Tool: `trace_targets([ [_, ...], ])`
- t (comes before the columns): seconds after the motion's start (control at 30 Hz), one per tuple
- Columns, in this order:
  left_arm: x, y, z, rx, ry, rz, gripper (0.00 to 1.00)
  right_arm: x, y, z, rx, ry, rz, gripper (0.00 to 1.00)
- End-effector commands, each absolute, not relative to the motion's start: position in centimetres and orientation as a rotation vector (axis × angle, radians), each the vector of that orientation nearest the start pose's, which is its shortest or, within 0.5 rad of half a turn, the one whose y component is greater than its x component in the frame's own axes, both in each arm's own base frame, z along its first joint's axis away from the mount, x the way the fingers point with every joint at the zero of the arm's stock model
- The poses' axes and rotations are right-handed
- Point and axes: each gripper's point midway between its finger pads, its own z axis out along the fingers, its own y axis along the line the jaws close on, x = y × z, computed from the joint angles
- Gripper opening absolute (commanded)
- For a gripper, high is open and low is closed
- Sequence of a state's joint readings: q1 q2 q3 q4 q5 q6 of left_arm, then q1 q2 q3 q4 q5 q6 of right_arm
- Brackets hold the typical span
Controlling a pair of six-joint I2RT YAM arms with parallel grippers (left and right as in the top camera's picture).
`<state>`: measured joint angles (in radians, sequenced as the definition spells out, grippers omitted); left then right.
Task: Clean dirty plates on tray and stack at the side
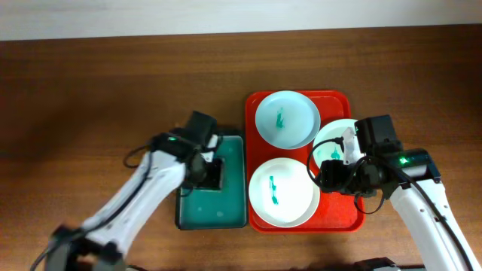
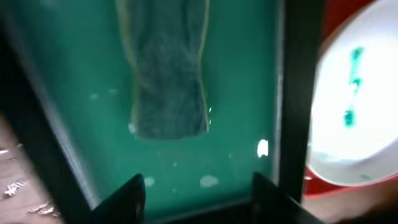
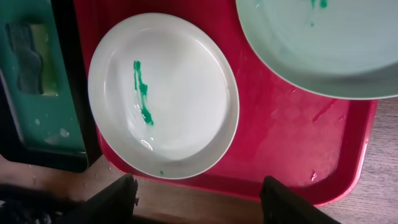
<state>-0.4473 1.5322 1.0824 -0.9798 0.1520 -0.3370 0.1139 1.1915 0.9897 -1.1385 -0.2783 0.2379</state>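
Note:
The red tray (image 1: 335, 218) holds three pale plates. The far plate (image 1: 286, 119) and the near plate (image 1: 282, 194) each have a teal smear. The third plate (image 1: 331, 139) is partly hidden under my right arm. My right gripper (image 1: 322, 175) hovers open and empty above the tray. In the right wrist view its fingers (image 3: 199, 199) frame the tray's near rim (image 3: 292, 143), with the near plate (image 3: 163, 93) and the third plate (image 3: 323, 43) ahead. My left gripper (image 1: 212, 173) is open over the teal basin. Its fingers (image 2: 199, 193) are just short of the sponge (image 2: 168, 93).
The dark-rimmed teal basin (image 1: 226, 207) sits against the tray's left side and holds the sponge and some water. It also shows in the right wrist view (image 3: 43, 124). The near plate (image 2: 354, 93) shows at the right of the left wrist view. Brown wooden table (image 1: 90, 90) lies all around.

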Motion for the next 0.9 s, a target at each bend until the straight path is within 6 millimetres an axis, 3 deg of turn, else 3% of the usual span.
trace_targets([
  [0.0, 24.8, -15.0, 3.5, 0.219, 3.135, -0.070, 0.42, 22.2, 7.3, 13.6, 0.153, 2.925, 0.472, 0.66],
  [0.03, 25.0, -14.0, 2.1, 0.159, 3.156, 0.047, 0.43, 22.2, 7.3, 13.6, 0.153, 2.925, 0.472, 0.66],
  [0.1, 25.1, -14.7, -0.5, 0.156, 3.204, 0.028, 0.36, 22.2, 7.3, 13.6, 0.154, 2.925, 0.473, 0.66],
  [0.17, 24.8, -15.6, -1.2, 0.155, 3.230, -0.046, 0.00, 22.1, 7.3, 13.5, 0.154, 2.928, 0.472, 0.66],
  [0.27, 25.2, -17.3, 1.2, 0.154, 3.225, -0.187, 0.01, 22.0, 7.3, 13.5, 0.156, 2.936, 0.472, 0.66],
  [0.3, 25.6, -17.5, 2.8, 0.156, 3.211, -0.199, 0.12, 21.9, 7.3, 13.5, 0.157, 2.939, 0.471, 0.66],
  [0.33, 26.2, -17.7, 5.0, 0.167, 3.177, -0.201, 0.40, 21.9, 7.3, 13.5, 0.157, 2.940, 0.471, 0.66],
  [0.4, 27.9, -17.1, 7.0, 0.197, 3.083, -0.134, 0.66, 22.0, 7.3, 13.5, 0.156, 2.936, 0.471, 0.66],
  [0.47, 30.3, -15.5, 6.6, 0.179, 2.980, 0.040, 0.66, 22.0, 7.3, 13.5, 0.156, 2.935, 0.471, 0.66],
  [0.57, 32.2, -16.8, 4.4, 0.201, 2.930, 0.005, 0.55, 22.0, 7.3, 13.5, 0.156, 2.935, 0.471, 0.66],
  [0.63, 31.8, -18.3, 1.4, 0.396, 2.978, -0.071, 0.47, 22.0, 7.3, 13.5, 0.156, 2.935, 0.471, 0.66],
  [0.67, 31.0, -18.6, -0.3, 0.455, 3.031, -0.097, 0.17, 22.0, 7.3, 13.5, 0.156, 2.935, 0.471, 0.66],
  [0.73, 30.8, -18.3, -0.9, 0.453, 3.053, -0.085, 0.00, 22.0, 7.3, 13.5, 0.156, 2.935, 0.471, 0.66],
  [0.77, 30.9, -18.2, -0.7, 0.444, 3.055, -0.083, 0.00, 22.0, 7.3, 13.5, 0.156, 2.935, 0.471, 0.66],
  [0.83, 32.1, -17.6, 2.1, 0.400, 3.072, -0.076, 0.00, 22.0, 7.3, 13.5, 0.156, 2.935, 0.471, 0.66],
  [0.87, 32.8, -17.4, 3.8, 0.379, 3.069, -0.079, 0.23, 22.0, 7.3, 13.5, 0.156, 2.935, 0.471, 0.66],
])
